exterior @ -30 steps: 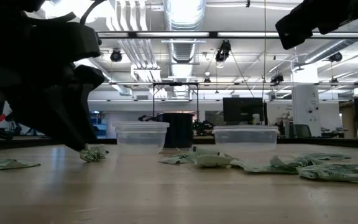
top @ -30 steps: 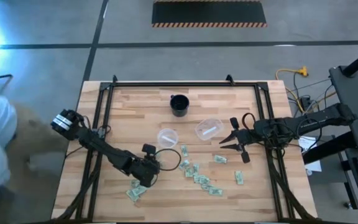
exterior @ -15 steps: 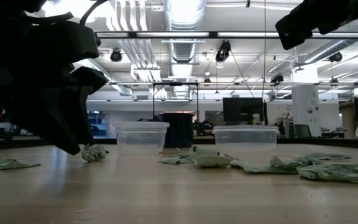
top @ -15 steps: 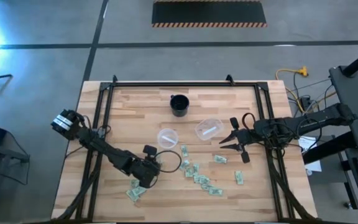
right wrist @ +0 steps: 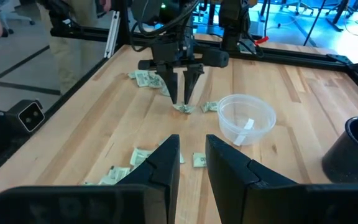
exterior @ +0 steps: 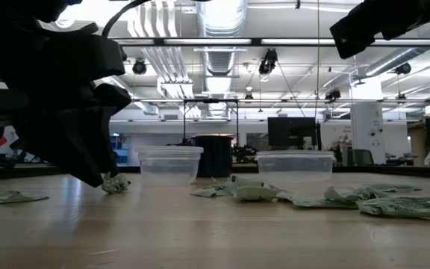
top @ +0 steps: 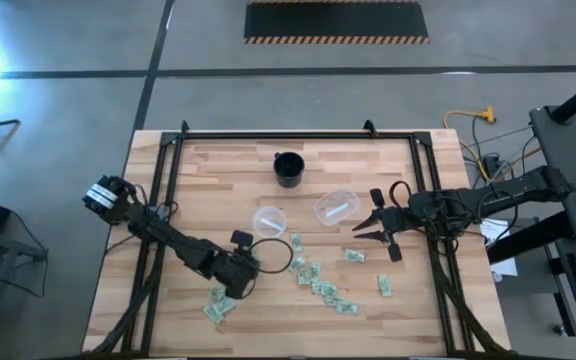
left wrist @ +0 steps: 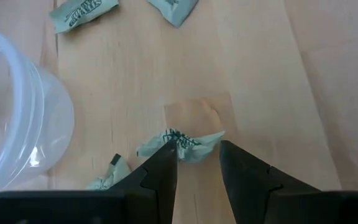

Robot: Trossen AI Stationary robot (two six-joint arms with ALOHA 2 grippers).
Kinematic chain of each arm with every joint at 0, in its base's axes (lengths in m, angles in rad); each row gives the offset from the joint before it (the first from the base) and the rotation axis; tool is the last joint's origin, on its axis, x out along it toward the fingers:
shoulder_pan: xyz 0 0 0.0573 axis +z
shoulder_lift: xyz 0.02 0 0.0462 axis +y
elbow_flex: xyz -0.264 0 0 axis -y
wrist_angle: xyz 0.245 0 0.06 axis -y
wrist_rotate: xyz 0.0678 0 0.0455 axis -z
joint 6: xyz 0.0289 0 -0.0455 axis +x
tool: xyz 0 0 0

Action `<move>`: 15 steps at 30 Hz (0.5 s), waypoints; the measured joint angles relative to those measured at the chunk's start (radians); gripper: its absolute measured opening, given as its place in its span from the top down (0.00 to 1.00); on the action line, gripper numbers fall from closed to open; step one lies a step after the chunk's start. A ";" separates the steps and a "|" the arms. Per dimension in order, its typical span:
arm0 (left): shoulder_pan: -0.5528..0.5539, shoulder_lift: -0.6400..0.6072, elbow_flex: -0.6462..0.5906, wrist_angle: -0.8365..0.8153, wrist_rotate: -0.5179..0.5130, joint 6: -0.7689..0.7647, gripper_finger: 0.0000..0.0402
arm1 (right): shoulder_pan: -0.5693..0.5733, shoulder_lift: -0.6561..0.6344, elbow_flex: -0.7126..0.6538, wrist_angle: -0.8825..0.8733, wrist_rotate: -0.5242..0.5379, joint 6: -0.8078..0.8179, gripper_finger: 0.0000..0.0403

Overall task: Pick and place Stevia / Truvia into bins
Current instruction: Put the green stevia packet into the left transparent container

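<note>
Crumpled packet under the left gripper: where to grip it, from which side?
Come straight down with the left gripper, open, and pinch the raised crumpled middle of the packet across its narrow width. It lies bunched up on the table, so the edges offer little to catch.

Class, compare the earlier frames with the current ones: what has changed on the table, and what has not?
The left gripper shifted slightly at the crumpled packet, its fingers open around it, not yet gripping. A person at the table's left edge has gone. The right gripper, cups and other packets stayed put.
</note>
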 joint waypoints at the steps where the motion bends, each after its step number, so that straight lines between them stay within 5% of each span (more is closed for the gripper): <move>1: 0.000 0.000 0.000 0.000 0.000 0.000 0.74 | 0.000 0.000 0.000 0.000 0.000 -0.001 0.83; 15: 0.016 0.065 0.010 0.005 -0.005 0.018 0.74 | 0.000 0.000 0.000 0.002 -0.001 -0.002 0.83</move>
